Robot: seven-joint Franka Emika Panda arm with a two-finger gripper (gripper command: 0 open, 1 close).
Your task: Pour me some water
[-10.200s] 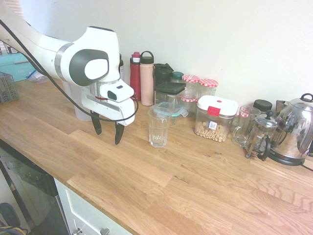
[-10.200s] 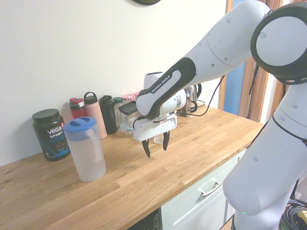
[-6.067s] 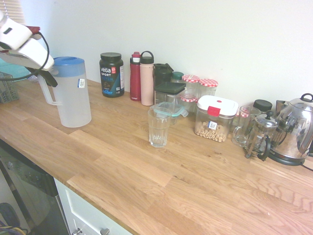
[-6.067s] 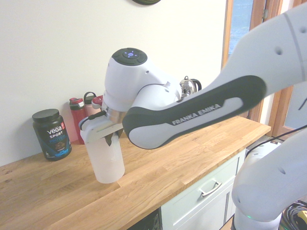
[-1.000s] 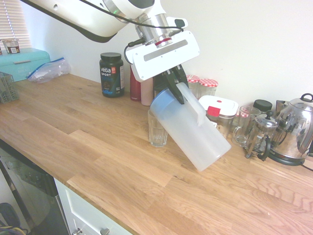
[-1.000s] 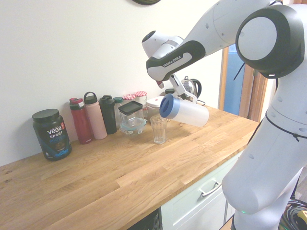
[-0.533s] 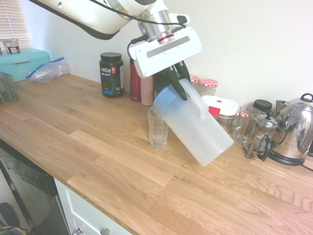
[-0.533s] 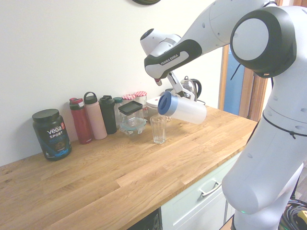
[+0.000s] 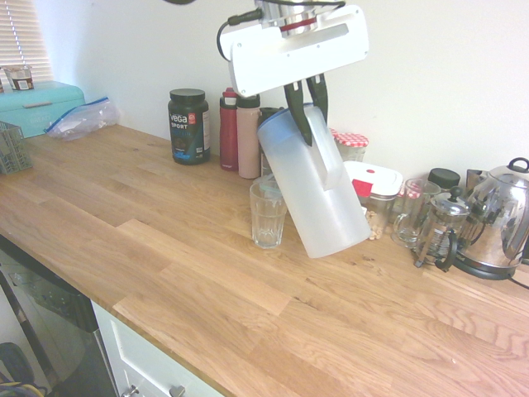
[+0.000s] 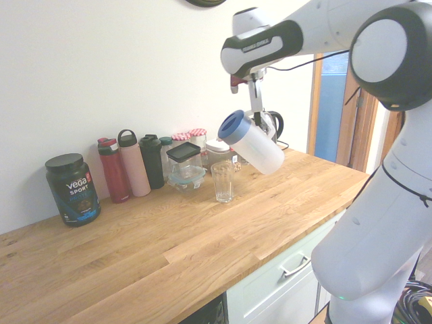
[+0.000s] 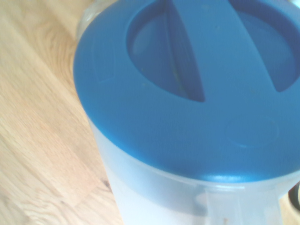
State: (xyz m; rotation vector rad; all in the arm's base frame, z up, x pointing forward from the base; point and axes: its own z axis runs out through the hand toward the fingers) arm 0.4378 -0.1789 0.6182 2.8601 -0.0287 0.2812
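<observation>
Frosted jug (image 9: 314,186) with blue lid (image 10: 231,126) now higher and more upright than half second back; earlier it lay steeply tipped, lid at glass (image 9: 268,214) rim. I see lid clear above glass, jug base off counter (image 9: 165,248). Gripper (image 9: 304,106) raised too, fingers pinching jug handle at top. Glass on counter just beside jug. Wrist view: lid fills frame.

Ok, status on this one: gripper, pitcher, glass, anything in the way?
Gripper shut on pitcher handle. Pitcher airborne, tilted, blue lid toward glass. Glass upright on counter. Nothing between them.
</observation>
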